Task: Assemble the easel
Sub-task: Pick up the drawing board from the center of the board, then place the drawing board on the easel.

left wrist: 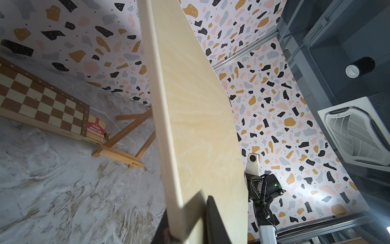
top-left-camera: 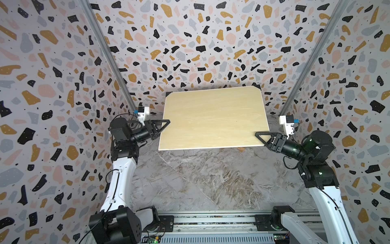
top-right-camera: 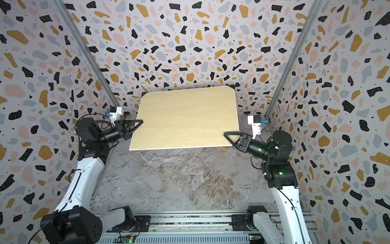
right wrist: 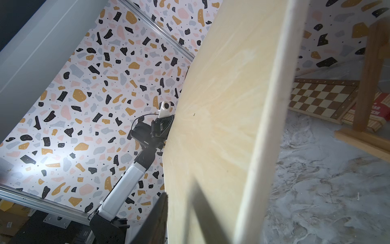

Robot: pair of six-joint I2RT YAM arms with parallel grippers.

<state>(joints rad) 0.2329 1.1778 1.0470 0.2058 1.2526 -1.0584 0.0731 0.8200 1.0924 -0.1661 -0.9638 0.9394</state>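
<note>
easel [left wrist: 118, 155]: small honey-brown wooden a-frame of thin slats, ledge bar low at the table. it sits on the grey marbled tabletop [left wrist: 63, 190], under and past the board i carry. its top is hidden behind the board, so i cannot tell if the rear leg is spread.

beside it, farther off: a checkered wooden chessboard [left wrist: 42, 99], with a red card box [left wrist: 96, 128] at its end. the box is near the easel's foot; touching or not, i cannot tell.

the large pale rectangular wooden board with black corners [top-left-camera: 213, 118] hangs above the table, long axis running from one claw to the other.

left claw [top-left-camera: 165, 125]: narrow, clamped on the board's left edge, one finger over and one under.

right claw [top-left-camera: 261, 137]: part open at the board near its near right corner. the wrist view shows the board passing between the fingers.

in both top views the board covers the easel. only a brown sliver [top-left-camera: 241, 149] shows at the near edge by the right claw, likely part of it.

the easel looms large in the right wrist view [right wrist: 370, 84] and small in the left one, so my right arm is nearer.

judgement: the easel lies below and beyond the board, right of its middle. next i'd tip the near edge down onto the ledge. the risk is knocking the frame, since i cannot see it from above.
</note>
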